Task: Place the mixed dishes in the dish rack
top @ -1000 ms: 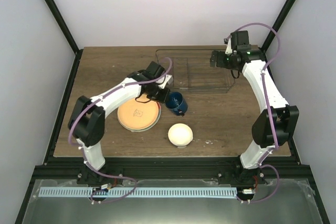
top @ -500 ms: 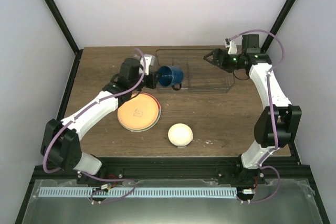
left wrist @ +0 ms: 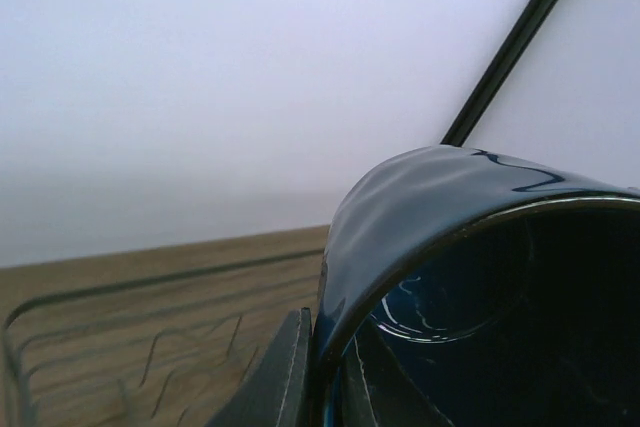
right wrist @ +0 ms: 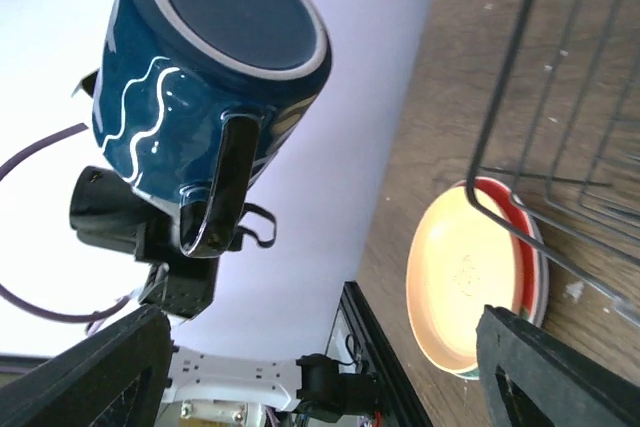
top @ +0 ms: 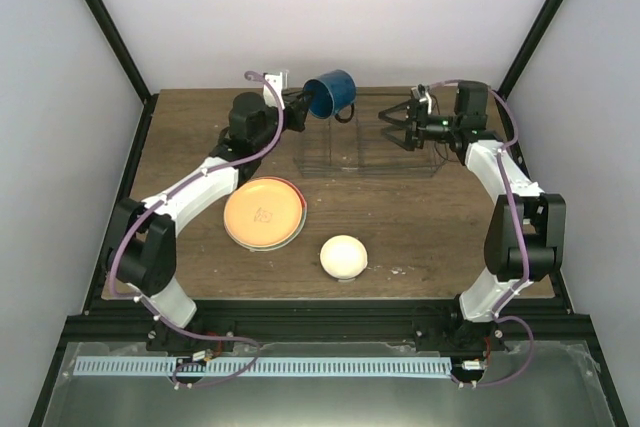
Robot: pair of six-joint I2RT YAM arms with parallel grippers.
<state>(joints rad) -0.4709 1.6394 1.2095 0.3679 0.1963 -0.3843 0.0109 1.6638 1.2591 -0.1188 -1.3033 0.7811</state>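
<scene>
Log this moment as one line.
left gripper: shut on dark blue ceramic mug, aloft near grey wire dish rack | right gripper: open, by rack

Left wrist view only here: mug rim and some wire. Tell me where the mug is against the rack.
Observer: The top view shows the dark blue mug, gripped at its rim by the left tool. It is lifted off the table on its side, by the far left end of the dish rack.
Operator: Report the right arm.
Observer: The right tool hangs over the rack, fingers apart and empty, pointing at the mug.
Operator: List what's not loaded yet.
Observer: The orange-yellow plate and the small cream-white bowl lie on the table in front of the rack.
</scene>
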